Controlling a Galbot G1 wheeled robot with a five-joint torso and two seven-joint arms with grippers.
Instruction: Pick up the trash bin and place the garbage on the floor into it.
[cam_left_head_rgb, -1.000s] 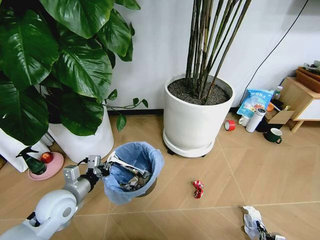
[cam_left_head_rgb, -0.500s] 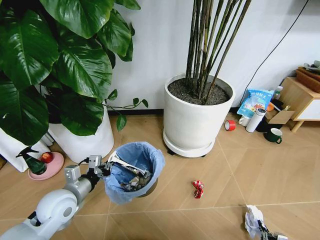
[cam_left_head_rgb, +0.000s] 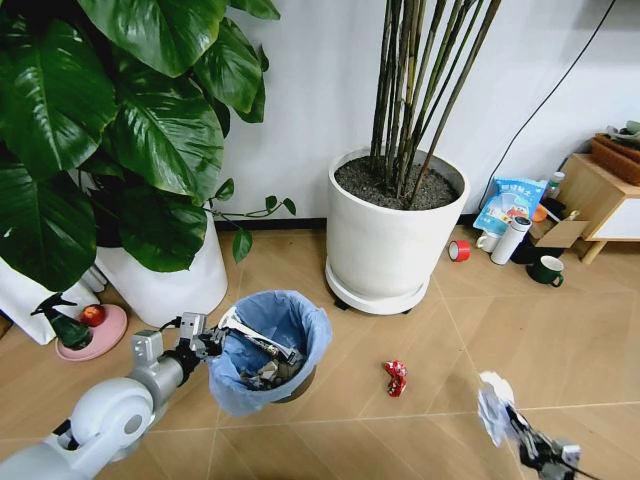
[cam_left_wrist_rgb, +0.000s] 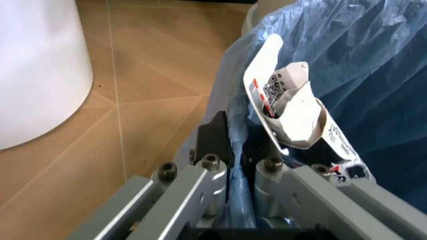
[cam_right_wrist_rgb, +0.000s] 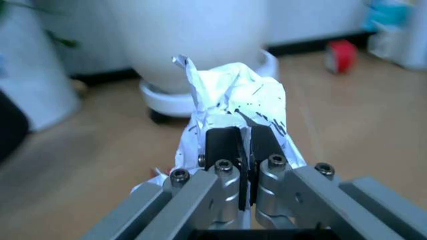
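Bin (cam_left_head_rgb: 268, 350), lower centre-left of the head view, is held off the floor (cam_left_head_rgb: 420, 340) by the left tool (cam_left_head_rgb: 222, 338), which is clenched on its bag-lined rim. Right tool (cam_left_head_rgb: 520, 440), lower right corner, is clenched on a crumpled white tissue (cam_left_head_rgb: 493, 408) raised above the floor. Red wrapper (cam_left_head_rgb: 396, 376) lies on the floor between bin and tissue, below the white pot (cam_left_head_rgb: 385, 245).

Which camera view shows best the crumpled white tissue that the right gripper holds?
The right wrist view: the crumpled white tissue sits close up, pinched between the shut fingers of the right gripper. The head view shows the tissue small, near the bottom edge, above the wooden floor. The left wrist view faces the trash bin.
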